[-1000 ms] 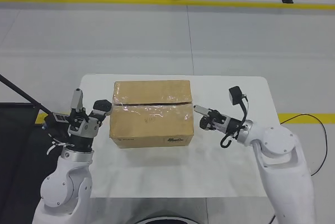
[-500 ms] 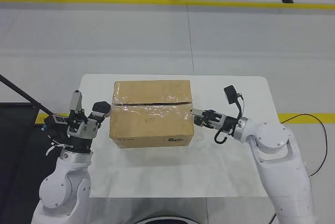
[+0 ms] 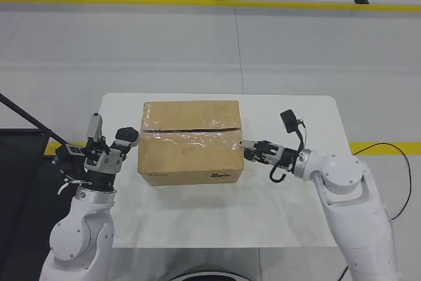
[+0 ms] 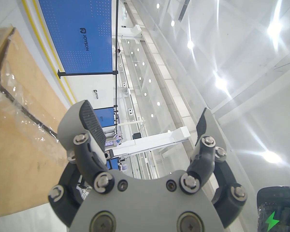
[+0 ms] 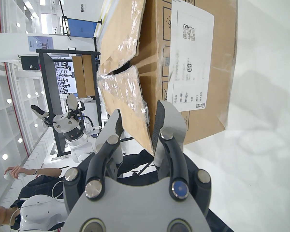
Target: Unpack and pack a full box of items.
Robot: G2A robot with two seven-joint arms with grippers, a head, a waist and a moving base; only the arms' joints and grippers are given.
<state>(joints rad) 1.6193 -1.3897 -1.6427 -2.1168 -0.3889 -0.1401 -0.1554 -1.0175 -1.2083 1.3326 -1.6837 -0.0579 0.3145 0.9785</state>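
Note:
A taped brown cardboard box [image 3: 189, 140] stands in the middle of the white table [image 3: 287, 211], its top flaps closed with a dark seam between them. My right gripper [image 3: 244, 145] is at the box's right end, closing, with its fingers on either side of the near flap's [image 5: 125, 97] edge [image 5: 140, 117]. A white shipping label [image 5: 191, 54] covers that end face. My left gripper [image 3: 129, 133] is held open beside the box's left end, pointing upward [image 4: 145, 112], apart from the box [image 4: 21, 121] and with nothing in it.
White tabletop lies bare in front of the box and on both sides. A dark stand pole [image 3: 20, 112] slants past the table's left edge.
My right gripper has moved left a little until its fingers straddle the flap edge at the box's right end. The left arm has kept still.

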